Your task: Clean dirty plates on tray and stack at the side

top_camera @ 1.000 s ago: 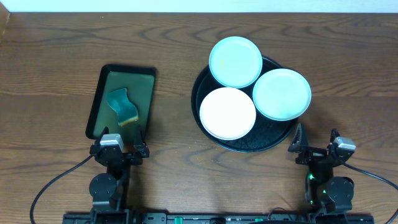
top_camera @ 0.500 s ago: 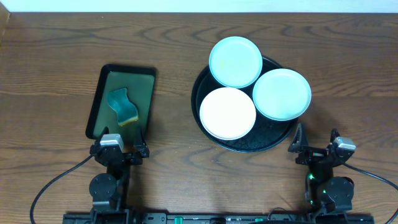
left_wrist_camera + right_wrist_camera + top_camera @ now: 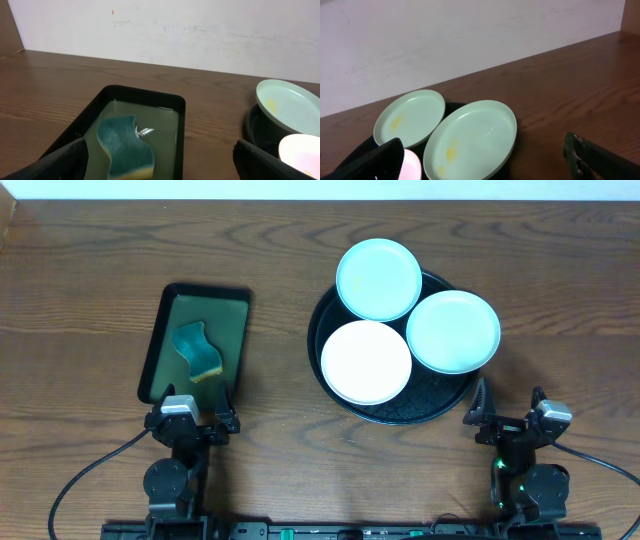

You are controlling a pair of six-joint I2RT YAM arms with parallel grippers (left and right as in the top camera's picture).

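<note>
Three plates sit on the round black tray (image 3: 425,405): a white plate (image 3: 366,362) at the front left, a pale cyan plate (image 3: 378,279) at the back, a mint-green plate (image 3: 453,331) at the right. The right wrist view shows yellow smears on the mint-green plate (image 3: 470,137) and the cyan plate (image 3: 409,118). My left gripper (image 3: 192,420) is open and empty at the near table edge, just in front of the rectangular tray. My right gripper (image 3: 508,420) is open and empty at the near edge, to the front right of the round tray.
A rectangular black tray (image 3: 160,330) with a green inside lies at the left and holds a teal and yellow sponge (image 3: 198,350); the sponge also shows in the left wrist view (image 3: 122,147). A white wall runs along the table's far edge.
</note>
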